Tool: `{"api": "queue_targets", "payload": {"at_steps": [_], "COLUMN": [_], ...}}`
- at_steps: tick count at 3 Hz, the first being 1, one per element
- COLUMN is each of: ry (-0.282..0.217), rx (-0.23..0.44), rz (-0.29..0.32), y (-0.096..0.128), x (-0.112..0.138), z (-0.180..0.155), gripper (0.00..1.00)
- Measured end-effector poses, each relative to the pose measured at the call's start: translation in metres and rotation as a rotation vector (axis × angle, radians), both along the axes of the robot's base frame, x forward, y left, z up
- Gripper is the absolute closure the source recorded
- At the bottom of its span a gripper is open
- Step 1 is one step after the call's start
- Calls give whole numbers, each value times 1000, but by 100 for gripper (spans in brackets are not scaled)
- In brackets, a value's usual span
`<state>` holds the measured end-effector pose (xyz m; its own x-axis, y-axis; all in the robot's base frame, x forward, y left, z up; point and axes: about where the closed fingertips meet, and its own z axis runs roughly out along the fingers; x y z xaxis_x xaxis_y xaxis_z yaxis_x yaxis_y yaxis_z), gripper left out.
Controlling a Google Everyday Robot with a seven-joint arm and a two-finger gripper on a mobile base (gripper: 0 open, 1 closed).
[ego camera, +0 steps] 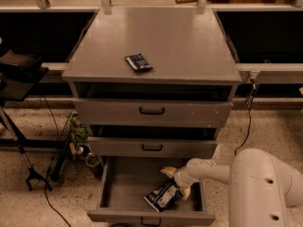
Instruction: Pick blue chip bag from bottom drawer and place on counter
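The bottom drawer is pulled out. The blue chip bag, crumpled, dark blue with white patches, lies on the drawer floor near the front right. My gripper reaches down into the drawer from the right. Its tan fingers are spread apart, at the bag's upper right end. The bag rests on the drawer floor, not lifted. The counter is the flat grey top of the cabinet, well above the gripper.
A small flat dark-blue packet lies on the counter near its front left. The two upper drawers are partly open above the gripper. My white arm fills the lower right. A stand and cables sit on the floor at left.
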<state>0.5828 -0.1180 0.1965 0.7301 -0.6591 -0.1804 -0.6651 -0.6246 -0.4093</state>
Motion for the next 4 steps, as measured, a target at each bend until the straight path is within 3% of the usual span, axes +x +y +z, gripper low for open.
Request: {"api": "queue_targets", "payload": {"at_steps": [2, 4], "ry": [58, 80], "rx": [23, 44], "rz": [19, 51], "y": [19, 27], "x": [6, 4], "z": [-35, -45], "gripper": [0, 42]}}
